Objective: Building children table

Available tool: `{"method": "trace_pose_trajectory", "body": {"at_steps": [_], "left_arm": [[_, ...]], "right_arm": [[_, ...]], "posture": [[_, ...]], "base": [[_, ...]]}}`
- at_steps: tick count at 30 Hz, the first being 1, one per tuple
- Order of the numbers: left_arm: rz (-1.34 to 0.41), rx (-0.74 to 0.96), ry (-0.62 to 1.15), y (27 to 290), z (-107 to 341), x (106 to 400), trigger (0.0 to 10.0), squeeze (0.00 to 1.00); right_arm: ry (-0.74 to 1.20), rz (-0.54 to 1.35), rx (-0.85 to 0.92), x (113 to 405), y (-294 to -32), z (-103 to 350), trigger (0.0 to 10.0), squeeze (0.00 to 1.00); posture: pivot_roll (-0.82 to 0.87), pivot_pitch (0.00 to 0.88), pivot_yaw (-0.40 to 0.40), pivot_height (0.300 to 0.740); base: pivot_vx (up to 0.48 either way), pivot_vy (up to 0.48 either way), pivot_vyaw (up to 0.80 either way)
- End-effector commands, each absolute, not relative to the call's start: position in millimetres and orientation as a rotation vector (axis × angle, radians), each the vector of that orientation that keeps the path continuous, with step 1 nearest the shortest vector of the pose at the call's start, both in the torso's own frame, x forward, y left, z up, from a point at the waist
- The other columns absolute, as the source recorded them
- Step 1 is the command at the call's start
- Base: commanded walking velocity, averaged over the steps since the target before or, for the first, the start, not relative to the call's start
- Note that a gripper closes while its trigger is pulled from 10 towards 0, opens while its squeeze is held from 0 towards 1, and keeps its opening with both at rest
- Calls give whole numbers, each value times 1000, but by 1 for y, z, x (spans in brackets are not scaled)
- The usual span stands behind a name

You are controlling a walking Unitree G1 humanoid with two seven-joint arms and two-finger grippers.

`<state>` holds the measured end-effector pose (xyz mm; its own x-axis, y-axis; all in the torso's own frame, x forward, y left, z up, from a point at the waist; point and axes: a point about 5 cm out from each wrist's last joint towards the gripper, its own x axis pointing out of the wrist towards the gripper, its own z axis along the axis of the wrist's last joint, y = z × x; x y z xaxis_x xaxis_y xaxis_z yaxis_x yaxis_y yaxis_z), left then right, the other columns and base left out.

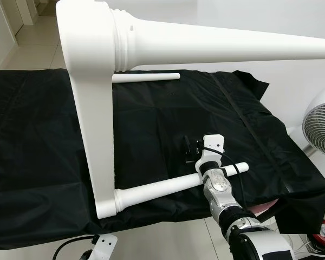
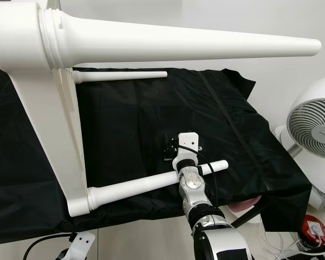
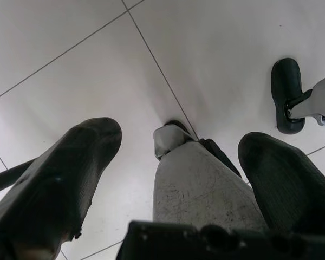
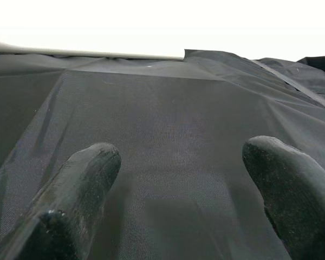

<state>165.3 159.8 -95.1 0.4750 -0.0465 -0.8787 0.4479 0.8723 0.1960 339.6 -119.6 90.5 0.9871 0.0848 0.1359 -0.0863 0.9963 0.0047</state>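
A white children's table lies on its side on a black cloth [image 1: 38,141], its top panel [image 1: 95,135] standing on edge at the left. Three legs point right: a big one [image 1: 222,46] close to the camera, a far one [image 1: 146,77] at the back, and a near one [image 1: 162,188] low along the cloth. My right arm crosses over the near leg. My right gripper [image 1: 190,150] hovers just beyond that leg, open, with only cloth between its fingers [image 4: 81,189]. The left gripper [image 3: 179,162] hangs open over the floor beside my own leg.
A white fan [image 1: 322,127] stands on the floor at the right, past the cloth's edge. A red object [image 2: 314,227] with cables lies on the floor at the lower right. The cloth's front edge drops off just below the near leg.
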Motion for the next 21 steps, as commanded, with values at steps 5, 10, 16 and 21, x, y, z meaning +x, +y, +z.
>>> {"method": "trace_pose_trajectory", "body": {"at_steps": [5, 10, 16, 21], "left_arm": [[-295, 443, 1089, 160, -101, 152, 10000, 0], [-294, 443, 1088, 161, -101, 152, 10000, 0], [-293, 443, 1087, 161, -101, 153, 10000, 0], [-290, 441, 1088, 162, -100, 153, 10000, 0]], "right_arm": [[-95, 67, 12, 338, -123, 83, 10000, 0], [-95, 67, 12, 338, -123, 83, 10000, 0], [-95, 65, 12, 338, -123, 83, 10000, 0], [-95, 65, 12, 338, -123, 83, 10000, 0]], "posture": [[55, 0, -115, 740], [54, 0, -115, 740], [55, 0, -115, 740], [55, 0, -115, 740]], "base": [[0, 0, 0], [0, 0, 0], [0, 0, 0], [0, 0, 0]]}}
